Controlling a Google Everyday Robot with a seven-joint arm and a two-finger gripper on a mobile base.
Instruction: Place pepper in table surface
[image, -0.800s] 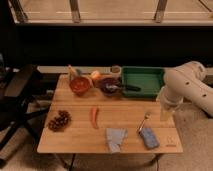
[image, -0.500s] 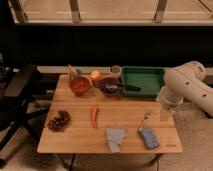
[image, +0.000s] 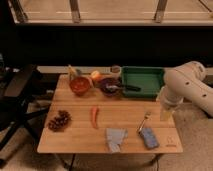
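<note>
The pepper (image: 94, 116) is a slender orange-red chili lying flat on the table surface (image: 125, 111), a light wooden plank top, left of its middle. My white arm comes in from the right. Its gripper (image: 166, 113) hangs over the table's right edge, below the green tray, far to the right of the pepper and not touching it. Nothing shows in the gripper.
At the back stand an orange-red bowl (image: 80, 85), an orange fruit (image: 95, 75), a dark bowl (image: 110, 86) and a green tray (image: 141, 81). Grapes (image: 59, 120), a grey cloth (image: 115, 138), a fork (image: 144, 121) and a blue sponge (image: 148, 138) lie in front. A black chair (image: 20, 97) stands at left.
</note>
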